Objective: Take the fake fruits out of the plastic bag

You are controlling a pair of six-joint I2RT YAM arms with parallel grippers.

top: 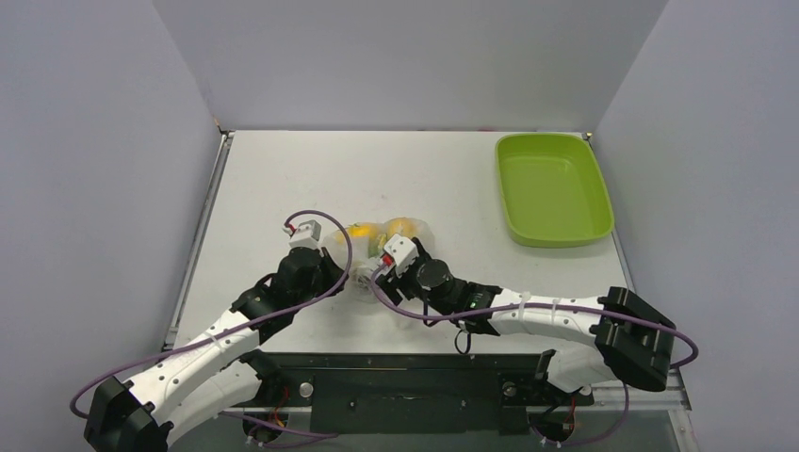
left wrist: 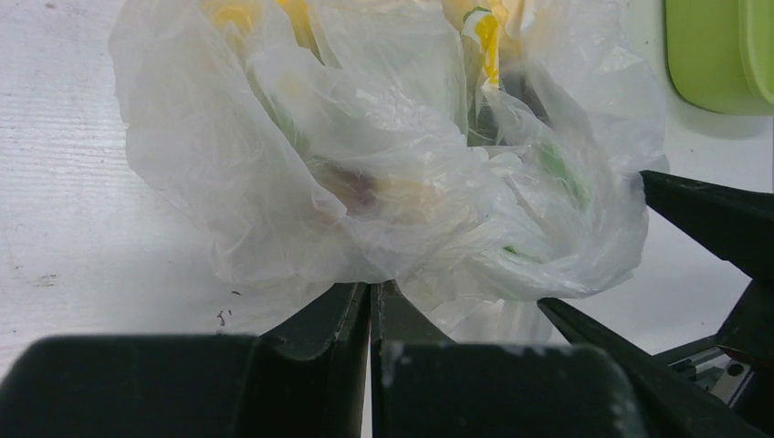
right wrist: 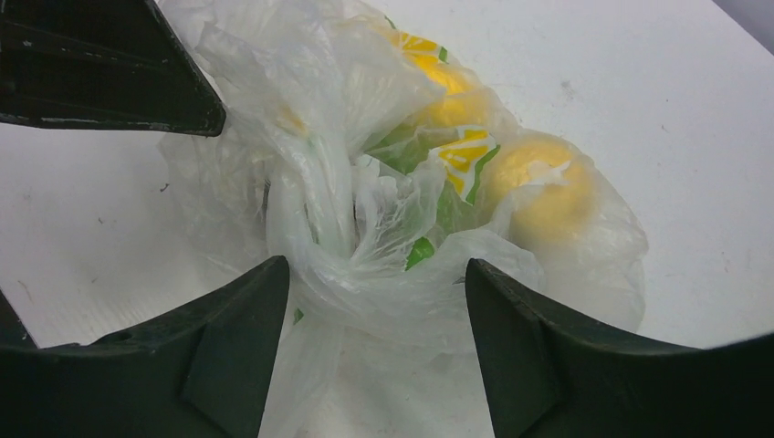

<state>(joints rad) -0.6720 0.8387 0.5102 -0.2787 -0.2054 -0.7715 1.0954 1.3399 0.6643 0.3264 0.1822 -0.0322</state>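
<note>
The plastic bag (top: 394, 232) lies bunched mid-table, its neck twisted. Through the film in the right wrist view (right wrist: 365, 274) I see two yellow fake fruits (right wrist: 540, 187). In the left wrist view the bag (left wrist: 274, 155) shows a dark reddish fruit (left wrist: 358, 188) and a green patch (left wrist: 559, 172). My left gripper (left wrist: 374, 287) is shut with its tips pinching the bag's near edge; it sits left of the bag (top: 346, 266). My right gripper (right wrist: 376, 283) is open, its jaws on either side of the twisted neck; it sits just right of the left one (top: 375, 273).
A lime-green tray (top: 603, 202) stands at the back right, empty; its corner shows in the left wrist view (left wrist: 716, 55). The right gripper's fingers (left wrist: 712, 219) reach in from the right there. The left gripper's finger (right wrist: 109, 73) crosses the upper left of the right wrist view.
</note>
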